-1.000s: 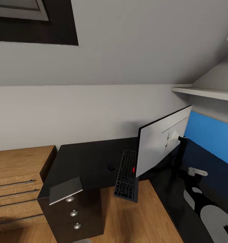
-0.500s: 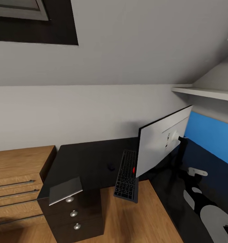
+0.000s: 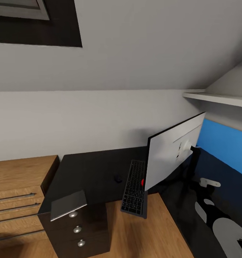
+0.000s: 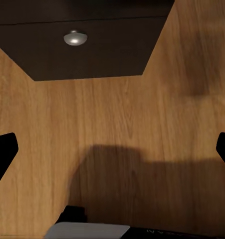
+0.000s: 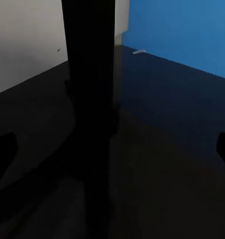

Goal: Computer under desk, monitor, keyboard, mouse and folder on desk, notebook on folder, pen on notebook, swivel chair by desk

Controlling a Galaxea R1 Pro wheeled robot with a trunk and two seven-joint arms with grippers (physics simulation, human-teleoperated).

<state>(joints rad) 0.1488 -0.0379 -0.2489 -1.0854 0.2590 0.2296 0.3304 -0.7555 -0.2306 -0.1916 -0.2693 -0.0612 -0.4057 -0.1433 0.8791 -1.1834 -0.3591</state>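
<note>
Both grippers open and empty, fingertips spread wide: right gripper (image 5: 112, 149) sits low over the desk (image 3: 88, 172) facing the monitor (image 3: 171, 154) stand, keyboard (image 3: 134, 186) beyond it with long axis front-to-back overhanging the edge, so right arm looks nearer.

Long black L-shaped desk (image 3: 88, 168): bare top at far left, open to approach from above. Obstacles: thin grey notebook (image 3: 68, 204) at near-left corner; small black mouse (image 3: 117, 177) mid-top; flat black keyboard (image 3: 134, 187) overhanging near edge; wide tilted monitor (image 3: 173, 152) blocking right side. Wooden floor (image 3: 149, 233) under overhang, open.
</note>
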